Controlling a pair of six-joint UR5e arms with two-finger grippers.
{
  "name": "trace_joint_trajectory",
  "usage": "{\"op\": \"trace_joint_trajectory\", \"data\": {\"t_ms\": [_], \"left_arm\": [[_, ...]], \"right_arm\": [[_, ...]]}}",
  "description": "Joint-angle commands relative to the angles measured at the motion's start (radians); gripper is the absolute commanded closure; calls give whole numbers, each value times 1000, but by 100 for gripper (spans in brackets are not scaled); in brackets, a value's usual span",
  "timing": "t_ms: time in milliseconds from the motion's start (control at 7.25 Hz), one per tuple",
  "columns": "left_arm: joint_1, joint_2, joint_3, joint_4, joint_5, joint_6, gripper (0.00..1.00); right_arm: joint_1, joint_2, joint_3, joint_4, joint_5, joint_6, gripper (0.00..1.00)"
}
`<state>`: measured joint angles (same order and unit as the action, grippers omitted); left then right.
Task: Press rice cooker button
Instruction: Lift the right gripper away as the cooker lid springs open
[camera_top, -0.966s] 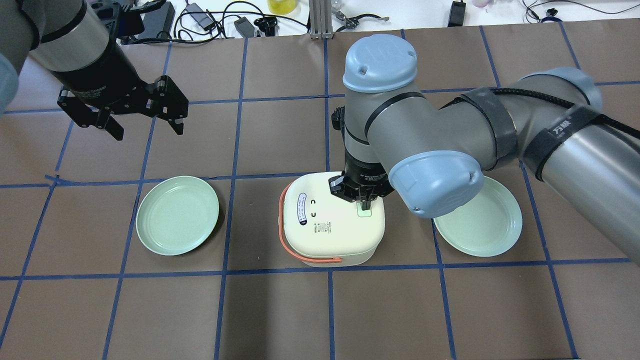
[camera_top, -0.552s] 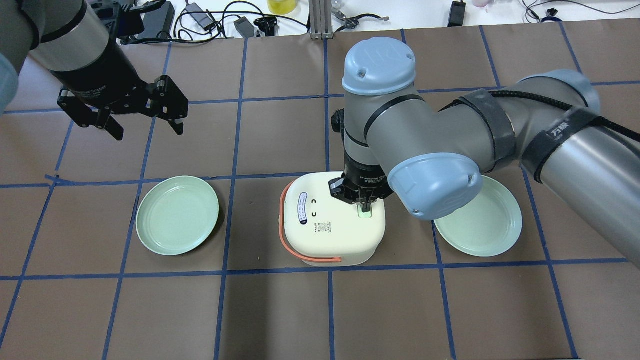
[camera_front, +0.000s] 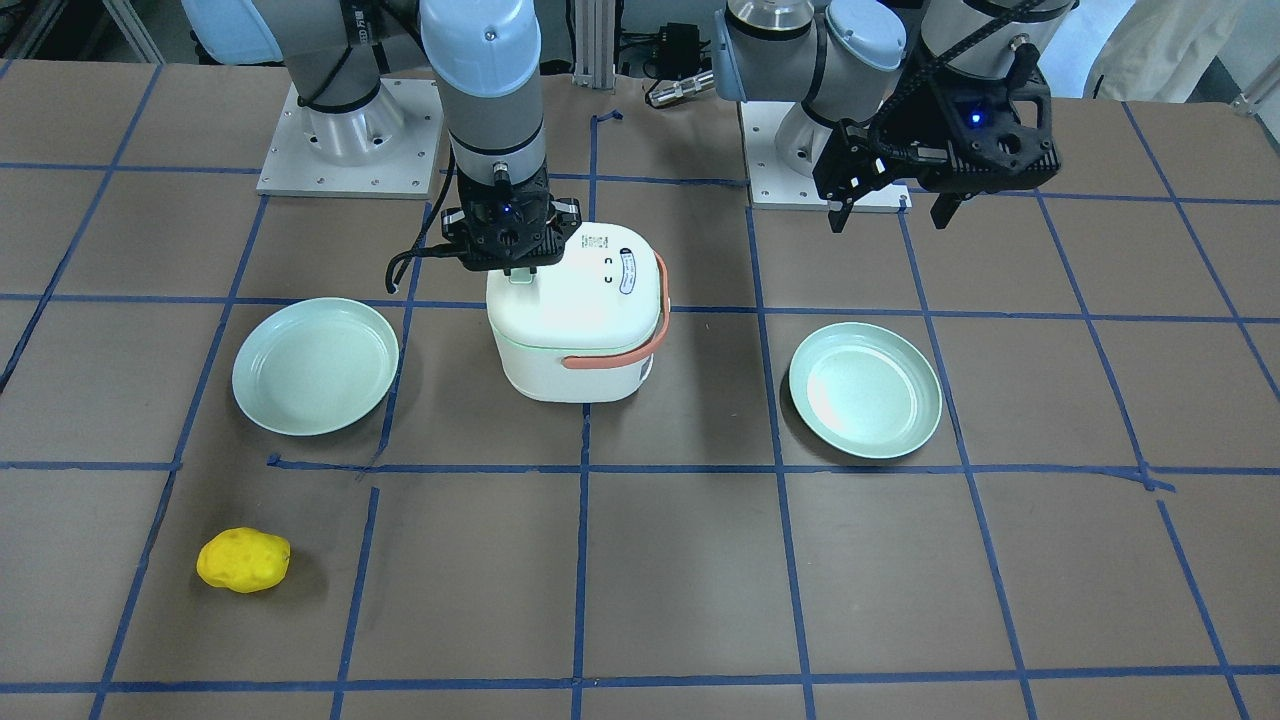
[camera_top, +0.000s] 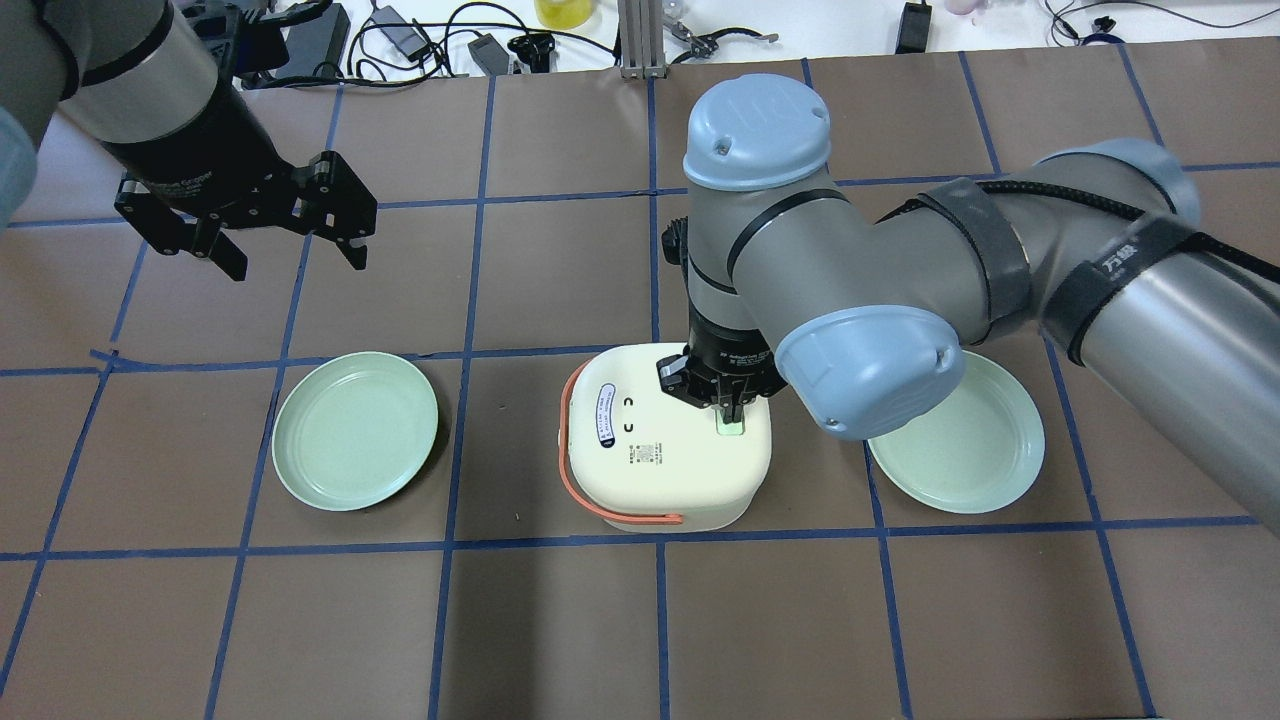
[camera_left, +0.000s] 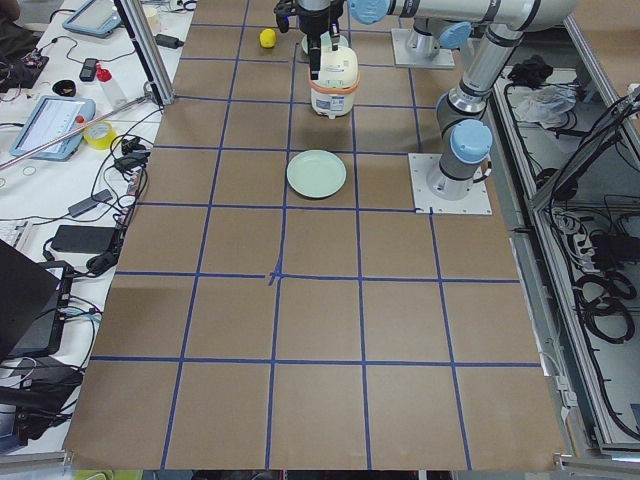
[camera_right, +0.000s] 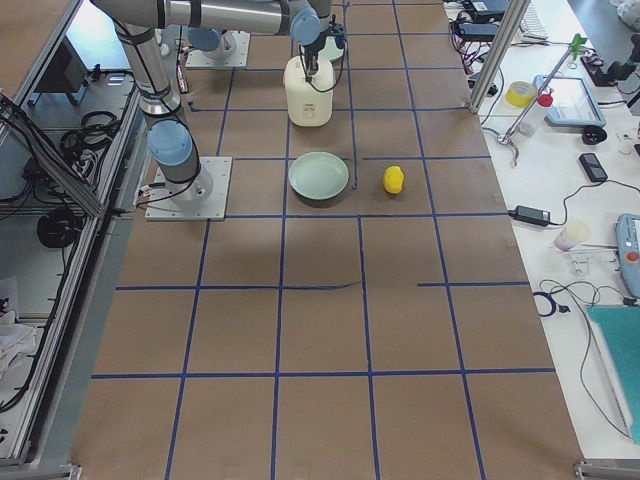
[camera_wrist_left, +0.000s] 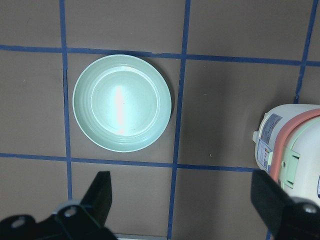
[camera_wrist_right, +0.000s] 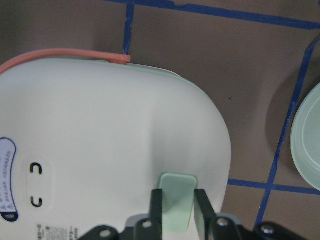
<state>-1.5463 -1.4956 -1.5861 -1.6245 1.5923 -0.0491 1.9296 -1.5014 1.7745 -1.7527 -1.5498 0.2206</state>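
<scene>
right tool, nearly closed and empty, tips at the pale green rectangular button directly beneath, on the cream plastic rice cooker.

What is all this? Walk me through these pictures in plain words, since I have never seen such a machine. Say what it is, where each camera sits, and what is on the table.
This is a robot with two arms at a brown table marked with blue tape. Each arm ends in a two-fingered pincer. Two pictures look down from above, one from behind the robot and one facing it. Two look along the table from its ends, and two come from cameras on the wrists.

On the table stands a white rice cooker with an orange handle. A left plate and a right plate flank it, both pale green and empty, and a yellow lump lies further off.

The right pincer is down at the cooker's lid, its fingers close together on either side of the green button. The left pincer hangs open above the table, holding nothing.
</scene>
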Motion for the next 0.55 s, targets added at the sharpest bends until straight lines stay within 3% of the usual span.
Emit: {"op": "trace_joint_trajectory", "data": {"t_ms": [0, 414], "left_arm": [[0, 0, 0, 0, 0, -2, 0], [0, 0, 0, 0, 0, 0, 0]], "right_arm": [[-24, -3, -91, 21, -28, -7, 0], [-171, -3, -267, 107, -66, -74, 0]]}}
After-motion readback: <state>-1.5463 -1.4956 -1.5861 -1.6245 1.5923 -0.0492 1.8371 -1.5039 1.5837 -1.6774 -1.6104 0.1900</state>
